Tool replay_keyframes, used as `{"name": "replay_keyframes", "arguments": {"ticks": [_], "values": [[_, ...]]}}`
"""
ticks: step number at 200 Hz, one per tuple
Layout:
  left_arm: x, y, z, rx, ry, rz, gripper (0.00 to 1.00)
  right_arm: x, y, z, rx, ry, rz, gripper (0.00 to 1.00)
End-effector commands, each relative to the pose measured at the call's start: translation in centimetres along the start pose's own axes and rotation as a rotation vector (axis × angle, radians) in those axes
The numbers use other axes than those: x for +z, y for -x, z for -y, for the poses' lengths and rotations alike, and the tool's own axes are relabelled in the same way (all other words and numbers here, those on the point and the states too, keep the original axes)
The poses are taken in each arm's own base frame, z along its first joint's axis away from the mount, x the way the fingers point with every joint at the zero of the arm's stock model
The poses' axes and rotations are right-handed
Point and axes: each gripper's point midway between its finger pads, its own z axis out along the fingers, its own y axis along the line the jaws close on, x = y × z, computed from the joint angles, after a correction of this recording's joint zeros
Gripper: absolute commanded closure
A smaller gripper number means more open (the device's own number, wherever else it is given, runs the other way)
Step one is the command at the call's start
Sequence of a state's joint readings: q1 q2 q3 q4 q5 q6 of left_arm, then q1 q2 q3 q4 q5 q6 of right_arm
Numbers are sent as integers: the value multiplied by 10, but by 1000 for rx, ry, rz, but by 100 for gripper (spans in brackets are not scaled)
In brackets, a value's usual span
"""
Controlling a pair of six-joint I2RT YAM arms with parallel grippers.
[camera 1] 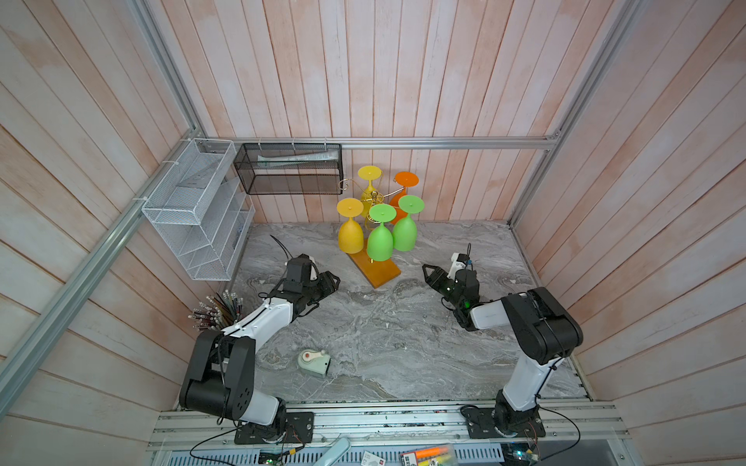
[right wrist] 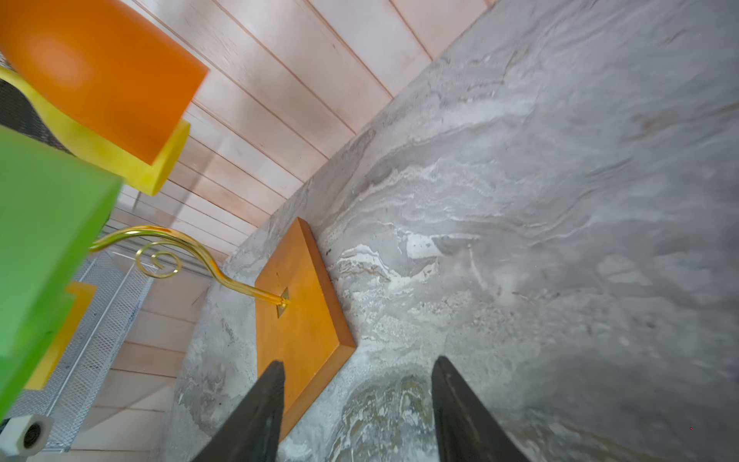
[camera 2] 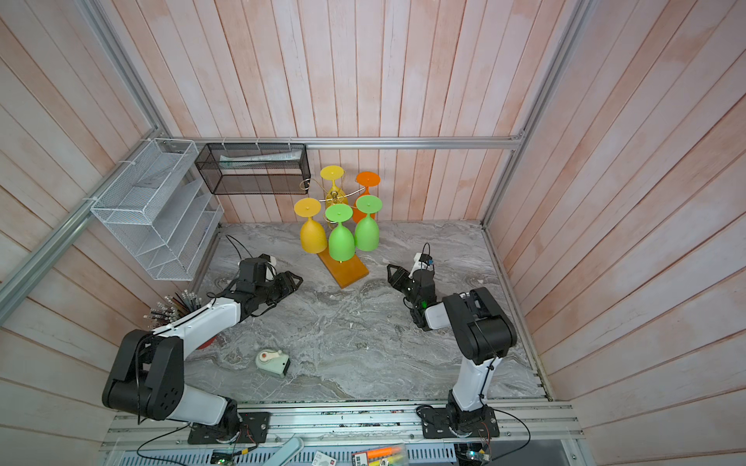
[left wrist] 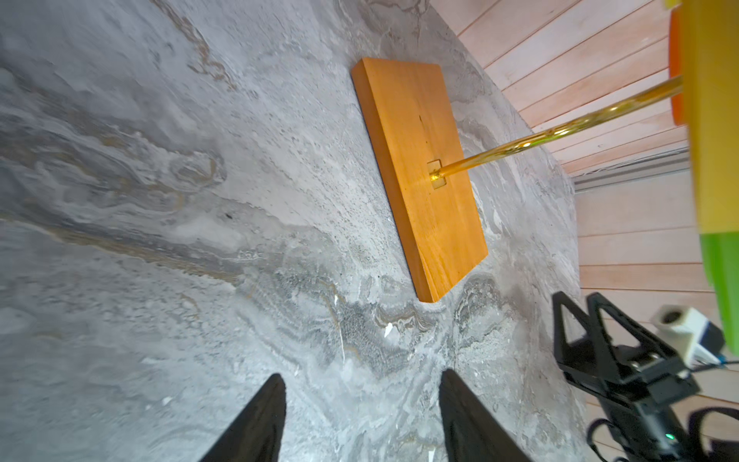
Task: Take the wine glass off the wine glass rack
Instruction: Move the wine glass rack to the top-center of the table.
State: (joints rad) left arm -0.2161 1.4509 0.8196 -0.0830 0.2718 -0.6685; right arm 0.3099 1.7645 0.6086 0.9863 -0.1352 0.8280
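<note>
Wine glasses (camera 1: 380,242) hang bowl-down, stems upright, on the rack (camera 1: 377,272) — left fingers (left wrist: 256,420) and right fingers (right wrist: 256,412) apart.

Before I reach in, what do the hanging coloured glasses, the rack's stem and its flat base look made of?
Hanging green, yellow and orange wine glasses: probably plastic; matte, evenly coloured, not clear.
Thin gold rack stem: seems polished metal; bright glints.
Flat orange-brown base: looks like varnished wood; faint grain, soft sheen.

walls: pale pink wood planks (camera 1: 403,60) | floor: grey marbled slab (camera 1: 383,331) | frame: aluminium rails (camera 1: 444,143) along walls
</note>
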Motion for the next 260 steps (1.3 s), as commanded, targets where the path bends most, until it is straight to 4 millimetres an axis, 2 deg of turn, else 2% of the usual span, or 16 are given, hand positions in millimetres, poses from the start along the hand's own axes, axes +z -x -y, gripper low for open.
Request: {"name": "replay_keyframes", "arguments": {"ticks": [1,26,51,66,85,125,159,176,201,235,260], "values": [[-20,9,-2,90,55,45,34,-25,26,-9,-121,-30,83,44],[-50,32,12,182,80,126,33,-50,54,-39,-271,-19,148,44],[-78,57,34,273,76,202,33,-64,82,-81,-388,50,194,44],[-90,67,50,328,54,236,33,-71,96,-103,-400,93,222,44],[-101,73,78,438,-7,272,33,-74,111,-124,-328,135,215,44],[-112,56,138,714,-147,332,32,-58,131,-171,-124,187,55,49],[-131,48,176,869,-274,421,30,-51,148,-191,28,201,0,53],[-135,37,190,948,-335,460,28,-45,154,-202,97,231,-36,54],[-132,32,202,976,-380,476,26,-32,152,-212,176,273,-100,57],[-129,25,204,992,-415,465,26,-19,150,-223,248,322,-154,60],[-136,23,204,977,-435,499,26,-10,148,-229,257,332,-178,61]]}}
